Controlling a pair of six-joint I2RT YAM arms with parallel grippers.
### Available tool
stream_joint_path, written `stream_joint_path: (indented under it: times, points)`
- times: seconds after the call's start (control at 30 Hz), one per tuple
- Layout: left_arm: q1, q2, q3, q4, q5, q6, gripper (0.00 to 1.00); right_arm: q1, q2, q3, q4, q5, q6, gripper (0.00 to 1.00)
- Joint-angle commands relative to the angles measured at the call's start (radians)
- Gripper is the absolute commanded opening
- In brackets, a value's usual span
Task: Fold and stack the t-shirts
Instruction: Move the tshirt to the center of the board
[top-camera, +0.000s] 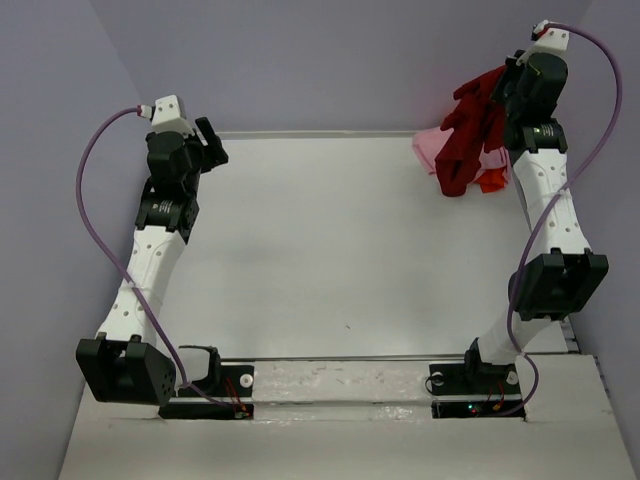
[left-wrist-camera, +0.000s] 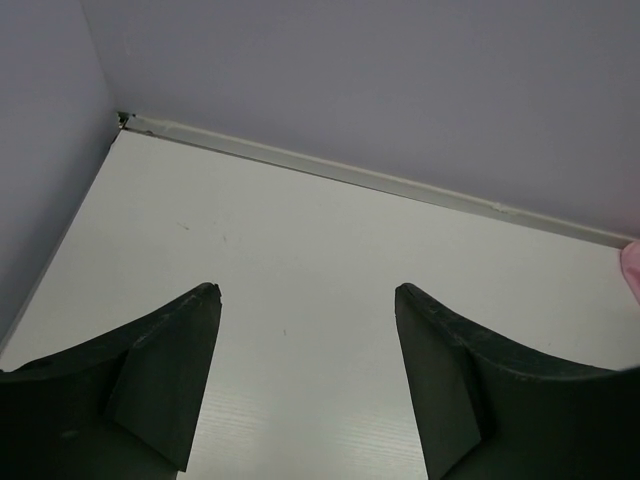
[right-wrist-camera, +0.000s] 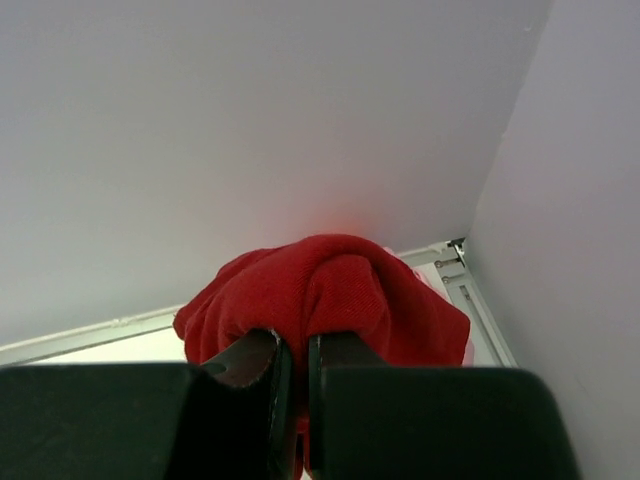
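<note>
My right gripper (top-camera: 505, 88) is raised at the far right corner, shut on the dark red t-shirt (top-camera: 470, 130), which hangs bunched below it. In the right wrist view the red cloth (right-wrist-camera: 320, 290) bulges over the closed fingers (right-wrist-camera: 345, 360). The light pink t-shirt (top-camera: 428, 152) lies on the table beneath it, partly covered. A bit of the bright orange t-shirt (top-camera: 492, 181) shows next to the right arm. My left gripper (top-camera: 213, 143) is open and empty over the far left of the table (top-camera: 330, 250); its fingers (left-wrist-camera: 170, 360) frame bare table.
Lilac walls close the table at the back and both sides. A metal rail (top-camera: 330, 358) runs along the near edge by the arm bases. A pink edge (left-wrist-camera: 632, 270) shows at the right of the left wrist view.
</note>
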Motion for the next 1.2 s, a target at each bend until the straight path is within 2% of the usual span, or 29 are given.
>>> stream_joint_path:
  times: [0.0, 0.47, 0.67, 0.73, 0.83, 1.0, 1.07, 1.17]
  points:
    - [-0.006, -0.015, -0.021, 0.021, 0.008, -0.023, 0.80, 0.002, -0.006, 0.031, 0.149, 0.008, -0.029, 0.00]
    - [-0.006, -0.009, -0.032, 0.024, 0.027, -0.025, 0.79, 0.002, 0.028, 0.053, 0.163, 0.017, -0.002, 0.00]
    - [-0.006, -0.006, -0.029, 0.024, 0.028, -0.019, 0.80, 0.002, 0.012, 0.091, 0.105, -0.085, 0.030, 0.00]
    - [-0.006, 0.000, -0.015, 0.022, 0.018, -0.009, 0.84, 0.002, 0.002, 0.154, 0.051, -0.183, 0.051, 0.00]
    - [-0.006, 0.010, 0.002, 0.019, 0.013, -0.009, 0.87, 0.074, -0.008, 0.266, -0.030, -0.246, 0.027, 0.00]
    - [-0.004, 0.016, 0.033, 0.015, -0.010, -0.008, 0.95, 0.264, -0.054, 0.337, -0.101, -0.216, -0.096, 0.00]
    - [-0.003, 0.017, 0.050, -0.002, -0.044, -0.023, 0.97, 0.308, -0.075, 0.328, -0.124, -0.261, -0.041, 0.00]
    - [0.010, 0.013, 0.089, -0.062, -0.108, -0.064, 0.99, 0.414, -0.145, 0.182, -0.135, -0.314, 0.033, 0.00]
